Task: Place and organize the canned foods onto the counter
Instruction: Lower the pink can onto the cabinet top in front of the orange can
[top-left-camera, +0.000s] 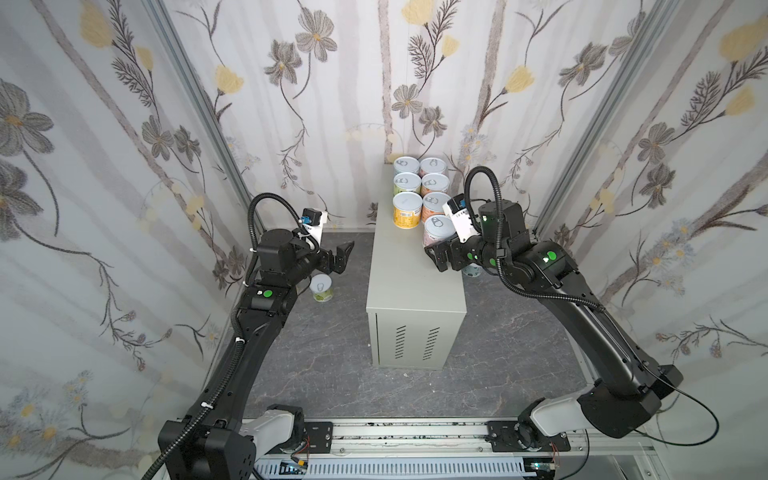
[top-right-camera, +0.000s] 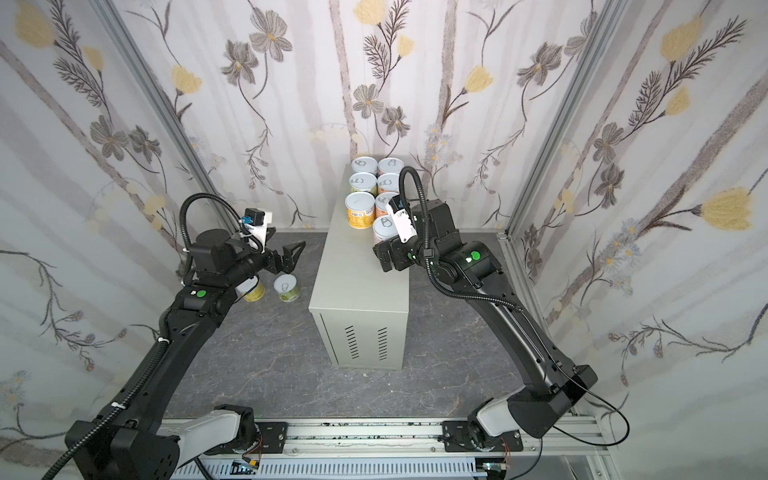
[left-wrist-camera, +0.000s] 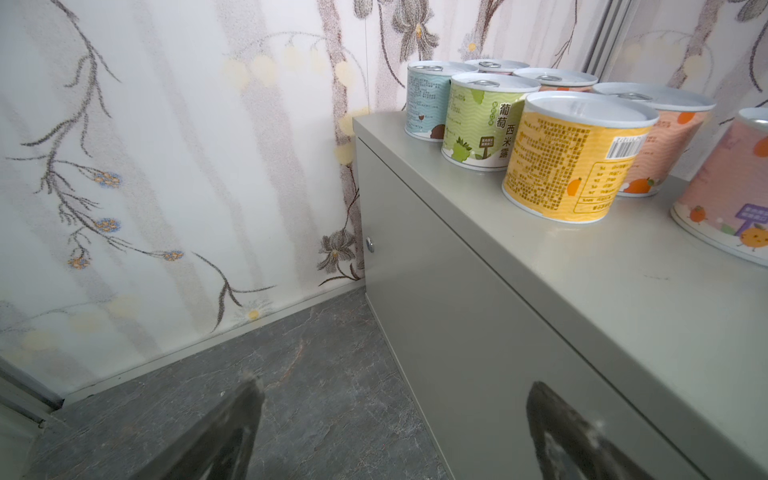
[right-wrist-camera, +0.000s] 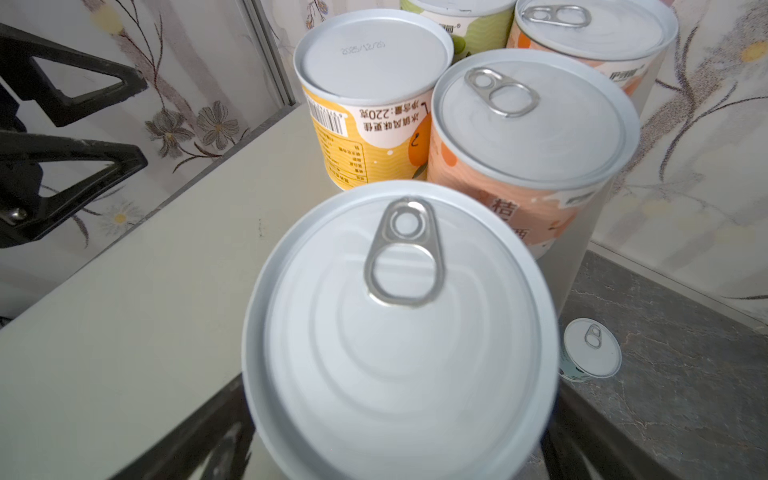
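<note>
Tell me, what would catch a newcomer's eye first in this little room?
First, seven short round tins with pastel labels and silvery-white lids, packed in two rows at the far end of the tall pale grey-beige metal cabinet in the middle. Two black robot arms flank it: the right claw stands open around the nearest pink tin, the left claw hangs open over the dark grey marbled floor, near a green tin.

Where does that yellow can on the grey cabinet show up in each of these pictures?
In a top view: yellow can just right of centre, nearest in the left column on the counter.
In a top view: yellow can just left of centre, same spot.
Left wrist: yellow can in front of the green can.
Right wrist: yellow can, tabless end up.
Shared landmark: the counter.
</note>
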